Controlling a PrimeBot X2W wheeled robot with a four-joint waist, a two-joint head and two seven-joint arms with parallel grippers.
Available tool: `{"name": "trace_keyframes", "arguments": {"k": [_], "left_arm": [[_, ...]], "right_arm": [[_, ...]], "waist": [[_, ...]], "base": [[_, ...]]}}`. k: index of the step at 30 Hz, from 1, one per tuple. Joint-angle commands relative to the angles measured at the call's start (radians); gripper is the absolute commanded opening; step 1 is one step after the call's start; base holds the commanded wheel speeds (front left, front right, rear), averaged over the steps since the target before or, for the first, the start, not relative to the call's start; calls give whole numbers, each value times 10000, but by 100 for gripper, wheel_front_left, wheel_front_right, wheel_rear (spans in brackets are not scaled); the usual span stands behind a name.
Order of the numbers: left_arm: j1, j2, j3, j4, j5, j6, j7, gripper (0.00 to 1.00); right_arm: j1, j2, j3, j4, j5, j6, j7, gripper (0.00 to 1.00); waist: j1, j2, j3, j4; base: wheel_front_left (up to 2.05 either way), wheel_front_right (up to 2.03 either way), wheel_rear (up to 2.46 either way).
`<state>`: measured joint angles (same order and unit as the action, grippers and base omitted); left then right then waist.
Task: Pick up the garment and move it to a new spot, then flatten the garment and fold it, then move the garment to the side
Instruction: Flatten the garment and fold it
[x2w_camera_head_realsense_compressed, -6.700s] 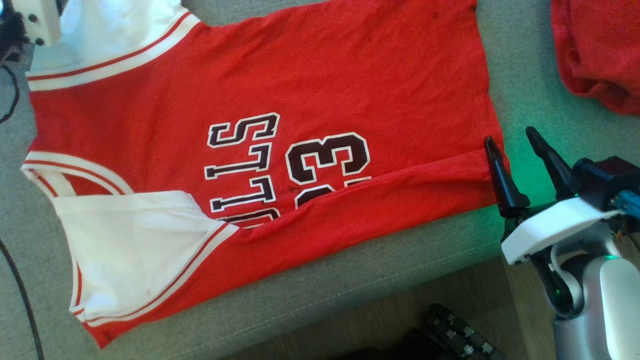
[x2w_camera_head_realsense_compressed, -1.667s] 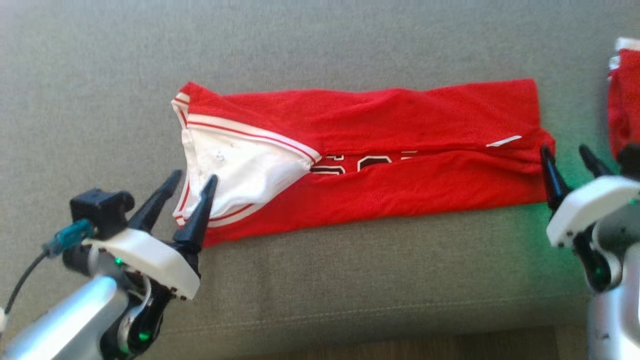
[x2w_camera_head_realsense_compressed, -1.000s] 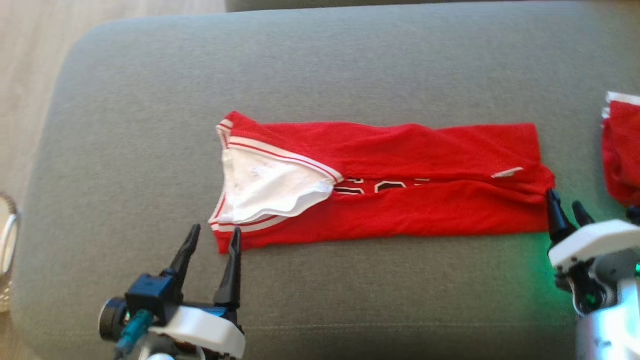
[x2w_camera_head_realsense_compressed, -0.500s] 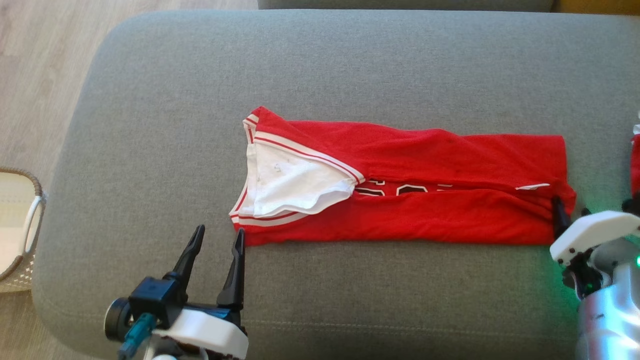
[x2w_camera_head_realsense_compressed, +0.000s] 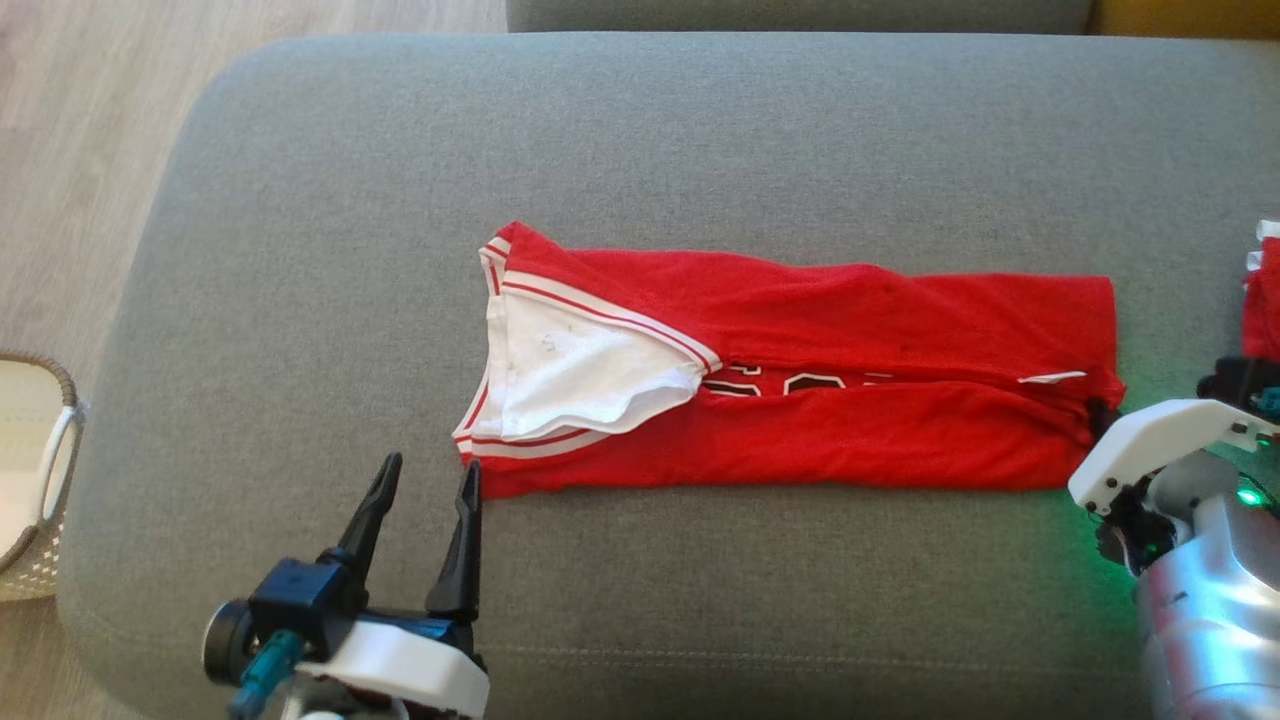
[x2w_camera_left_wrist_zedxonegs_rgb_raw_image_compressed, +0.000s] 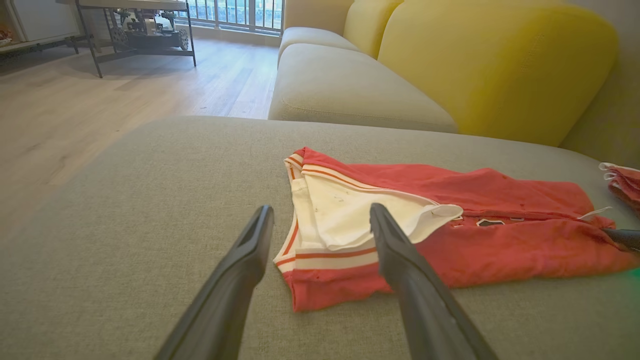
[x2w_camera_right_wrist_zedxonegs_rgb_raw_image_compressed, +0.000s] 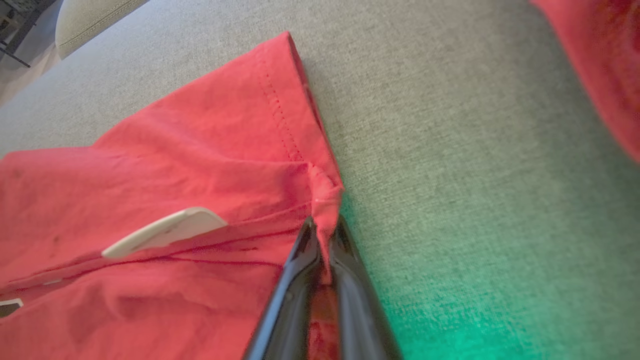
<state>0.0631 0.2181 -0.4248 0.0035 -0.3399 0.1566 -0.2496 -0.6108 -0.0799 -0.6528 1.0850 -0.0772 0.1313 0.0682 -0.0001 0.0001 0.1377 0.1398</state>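
The garment (x2w_camera_head_realsense_compressed: 850, 400), a red jersey with white trim, lies folded into a long strip across the grey sofa cushion (x2w_camera_head_realsense_compressed: 640, 150); its white sleeve part points left. My right gripper (x2w_camera_right_wrist_zedxonegs_rgb_raw_image_compressed: 324, 225) is shut on the hem at the strip's right end, pinching a ridge of red cloth (x2w_camera_right_wrist_zedxonegs_rgb_raw_image_compressed: 325, 195); in the head view its dark tip (x2w_camera_head_realsense_compressed: 1100, 412) pokes out from under the white wrist shell. My left gripper (x2w_camera_head_realsense_compressed: 425, 478) stands open just short of the garment's lower left corner (x2w_camera_left_wrist_zedxonegs_rgb_raw_image_compressed: 310, 295), touching nothing.
Another red cloth (x2w_camera_head_realsense_compressed: 1262, 315) lies at the cushion's right edge. A woven basket (x2w_camera_head_realsense_compressed: 30, 480) stands on the wood floor at the left. A yellow sofa back (x2w_camera_left_wrist_zedxonegs_rgb_raw_image_compressed: 495, 65) and a beige seat (x2w_camera_left_wrist_zedxonegs_rgb_raw_image_compressed: 345, 90) rise behind the cushion.
My right gripper has closed on the hem at the garment's right end. The camera pulled back over the earlier frames. The left gripper has held open in place over the last second.
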Motion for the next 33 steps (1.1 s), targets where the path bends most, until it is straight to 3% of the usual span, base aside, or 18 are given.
{"name": "trace_keyframes", "arguments": {"k": [1,9,15,24,33], "left_arm": [[-203,-44,529,-281,132,-127,-122,100],[-24,-194,829,-218,315,-307,-122,100],[100,-261,1087,-211,472,-429,-122,100],[111,-338,1224,-125,630,-606,-122,100],[24,-396,1280,-31,732,-766,-122,100]], "right_arm": [[289,297,244,611,-291,-6,119,0],[77,297,91,-28,-992,-6,-690,0],[-75,297,323,-2020,-1354,-6,-541,0],[626,297,1985,-6253,-166,-6,1246,0],[2261,297,3836,-10290,1962,-6,3421,0]], "waist": [[1,-1,-13,-37],[1,-1,-131,-277],[1,-1,-153,-730],[1,-1,-216,-1218],[1,-1,-187,-1012]], "base": [[0,0,0],[0,0,0],[0,0,0],[0,0,0],[0,0,0]]}}
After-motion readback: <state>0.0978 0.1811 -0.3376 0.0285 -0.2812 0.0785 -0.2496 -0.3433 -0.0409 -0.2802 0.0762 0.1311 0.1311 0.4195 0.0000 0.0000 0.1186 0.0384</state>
